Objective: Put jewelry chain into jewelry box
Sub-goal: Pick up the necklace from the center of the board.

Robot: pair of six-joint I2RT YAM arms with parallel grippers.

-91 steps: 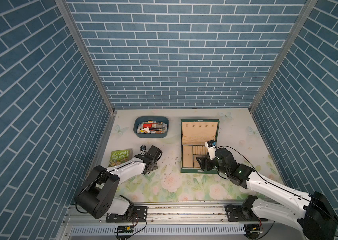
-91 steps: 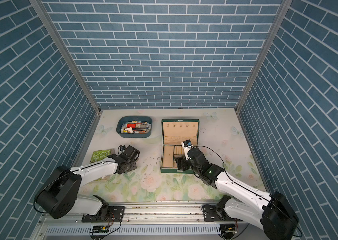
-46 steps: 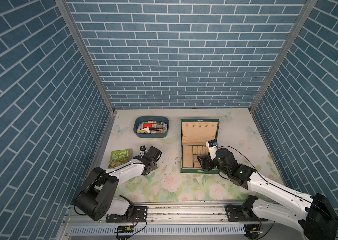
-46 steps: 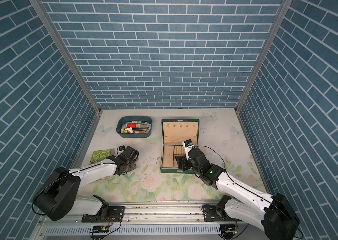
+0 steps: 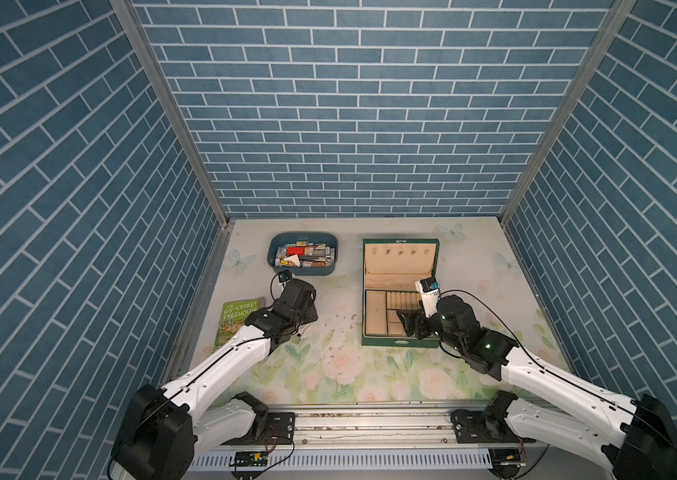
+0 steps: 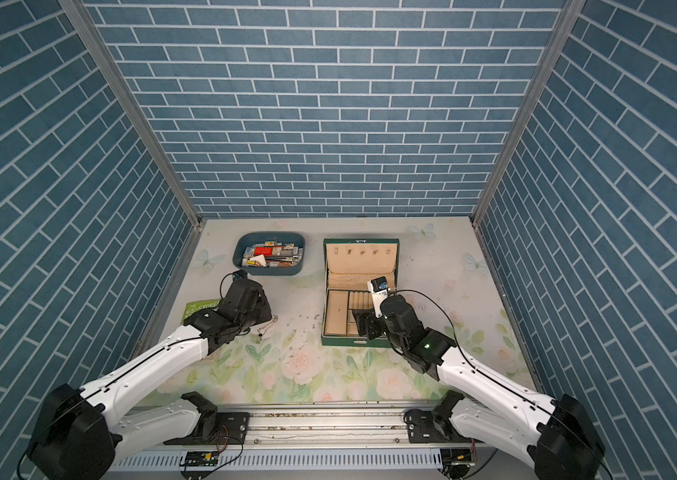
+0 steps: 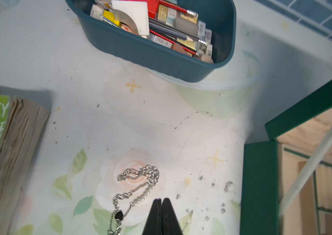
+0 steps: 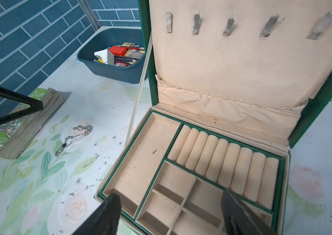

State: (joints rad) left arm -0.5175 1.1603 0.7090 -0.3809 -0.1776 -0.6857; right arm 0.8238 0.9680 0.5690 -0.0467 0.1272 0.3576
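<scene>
Left gripper [image 7: 162,203]: jaws together, nothing visibly pinched between the tips. The tips sit over the table [image 5: 473,266], just right of the jewelry chain [image 7: 138,183]. The chain lies loosely bunched on the floral surface, outside the jewelry box [image 5: 401,345], between the book [image 5: 239,322] at left and the box at right. It also shows in a top view [image 6: 267,327].

Right gripper [image 8: 169,195]: jaws wide apart, empty, above the near compartments of the open box.

Against one second ago: the left arm has risen; the right arm is in nearly the same pose. Box, book and blue tub [image 5: 302,254] are unmoved.
</scene>
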